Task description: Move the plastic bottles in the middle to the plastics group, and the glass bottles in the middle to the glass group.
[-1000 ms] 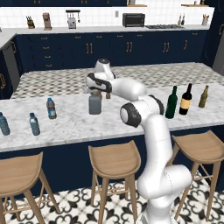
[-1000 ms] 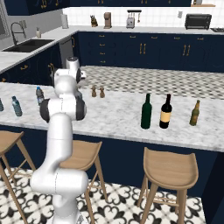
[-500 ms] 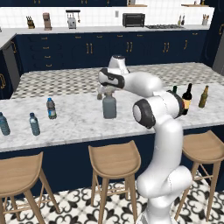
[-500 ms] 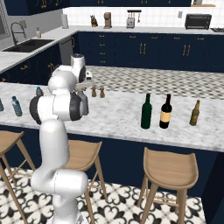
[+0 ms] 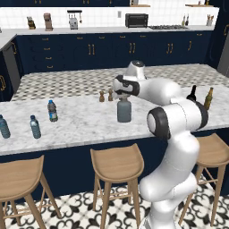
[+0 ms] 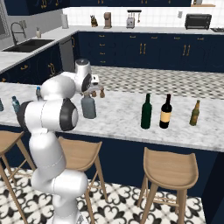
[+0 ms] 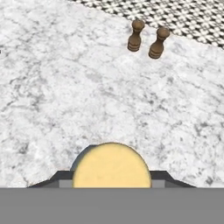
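The squat grey bottle (image 5: 124, 110) appears gripped at its tan cap (image 7: 111, 165) by the pincer (image 5: 124, 95), mid-bench (image 5: 85, 123); carriage right to the glass group (image 6: 166, 112) is called for next.

The desk (image 5: 85, 123) has a pale grey veined marble top with a smooth, lightly polished look. The squat grey bottle (image 5: 124, 110) looks like dull, semi-matt glass, and its tan cap (image 7: 111, 165) is flat and matt. The small water bottles (image 5: 52, 111) are translucent bluish plastic. The dark-green wine bottle (image 6: 146, 112) is glossy glass. The two small shakers (image 7: 148, 40) look like turned brown wood. The stools (image 5: 117, 163) have smooth light wood seats.
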Available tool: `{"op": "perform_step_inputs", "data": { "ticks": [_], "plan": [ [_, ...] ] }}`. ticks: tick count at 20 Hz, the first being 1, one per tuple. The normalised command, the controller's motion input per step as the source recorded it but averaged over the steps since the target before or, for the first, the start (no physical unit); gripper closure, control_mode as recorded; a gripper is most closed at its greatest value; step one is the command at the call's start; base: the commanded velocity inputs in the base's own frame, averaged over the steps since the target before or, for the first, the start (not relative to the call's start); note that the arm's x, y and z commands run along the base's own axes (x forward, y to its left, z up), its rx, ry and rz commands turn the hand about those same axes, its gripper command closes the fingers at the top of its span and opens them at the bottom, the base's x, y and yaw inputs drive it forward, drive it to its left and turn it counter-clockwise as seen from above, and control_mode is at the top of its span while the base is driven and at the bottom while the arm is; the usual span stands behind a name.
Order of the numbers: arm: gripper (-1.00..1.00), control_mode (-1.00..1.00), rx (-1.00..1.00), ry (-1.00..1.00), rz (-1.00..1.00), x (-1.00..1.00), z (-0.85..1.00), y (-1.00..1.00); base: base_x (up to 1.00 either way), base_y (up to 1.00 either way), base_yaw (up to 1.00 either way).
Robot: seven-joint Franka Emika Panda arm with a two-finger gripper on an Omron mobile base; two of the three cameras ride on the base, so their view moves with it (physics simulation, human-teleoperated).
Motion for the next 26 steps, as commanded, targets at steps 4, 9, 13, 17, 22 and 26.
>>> {"op": "perform_step_inputs", "data": {
  "ticks": [4, 9, 13, 17, 22, 26],
  "plan": [
    [1.00, -1.00, 0.00, 0.00, -0.08, -0.03, 0.38, -0.42, 0.00, 0.00, 0.00],
    [1.00, -1.00, 0.00, 0.02, -0.11, 0.00, 0.28, -0.26, 0.00, 0.00, 0.00],
    [1.00, -1.00, 0.00, -0.02, -0.13, -0.16, -0.03, -0.49, 0.00, 0.00, 0.00],
    [1.00, -1.00, 0.00, -0.07, -0.19, -0.05, 0.00, -0.59, 0.00, 0.00, 0.00],
    [1.00, -1.00, 0.00, -0.01, -0.25, 0.00, 0.00, -0.56, 0.00, 0.00, 0.00],
    [1.00, -1.00, 0.00, 0.00, -0.27, 0.00, 0.01, -0.43, 0.00, 0.00, 0.00]
  ]
}}
